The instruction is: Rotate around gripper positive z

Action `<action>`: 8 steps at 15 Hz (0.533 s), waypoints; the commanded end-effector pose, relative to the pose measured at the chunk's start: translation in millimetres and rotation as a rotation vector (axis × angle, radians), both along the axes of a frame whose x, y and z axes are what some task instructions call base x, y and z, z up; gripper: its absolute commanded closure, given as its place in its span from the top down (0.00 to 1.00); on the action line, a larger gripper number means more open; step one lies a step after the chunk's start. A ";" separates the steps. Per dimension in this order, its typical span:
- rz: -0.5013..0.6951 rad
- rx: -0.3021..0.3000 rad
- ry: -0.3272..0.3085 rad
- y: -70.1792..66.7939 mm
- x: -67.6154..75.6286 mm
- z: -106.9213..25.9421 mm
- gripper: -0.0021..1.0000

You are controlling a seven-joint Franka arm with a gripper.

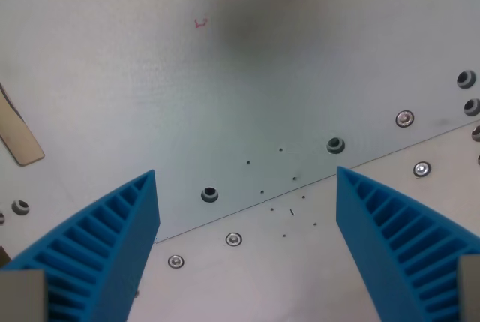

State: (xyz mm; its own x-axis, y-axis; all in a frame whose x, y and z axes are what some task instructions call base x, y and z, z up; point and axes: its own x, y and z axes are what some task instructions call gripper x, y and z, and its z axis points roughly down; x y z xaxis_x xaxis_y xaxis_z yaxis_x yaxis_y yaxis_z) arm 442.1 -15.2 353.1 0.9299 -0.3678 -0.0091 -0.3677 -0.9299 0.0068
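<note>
My gripper stands open above a pale grey metal tabletop. Its two blue ribbed fingers rise from the bottom corners: one finger at the wrist view's left, the other finger at the wrist view's right. Nothing lies between them. A seam between two table plates runs diagonally under the gap, rising toward the wrist view's right.
Screws and round holes dot the plates along the seam. A strip of tan wood lies at the left edge. Faint red marks show near the top. A soft dark shadow falls on the upper middle.
</note>
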 end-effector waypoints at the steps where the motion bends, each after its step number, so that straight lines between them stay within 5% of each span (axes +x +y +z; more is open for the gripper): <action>1: -0.151 -0.002 -0.006 0.0 -0.4 2.8 1.00; 8: -0.233 -0.002 -0.007 0.0 -0.4 2.8 1.00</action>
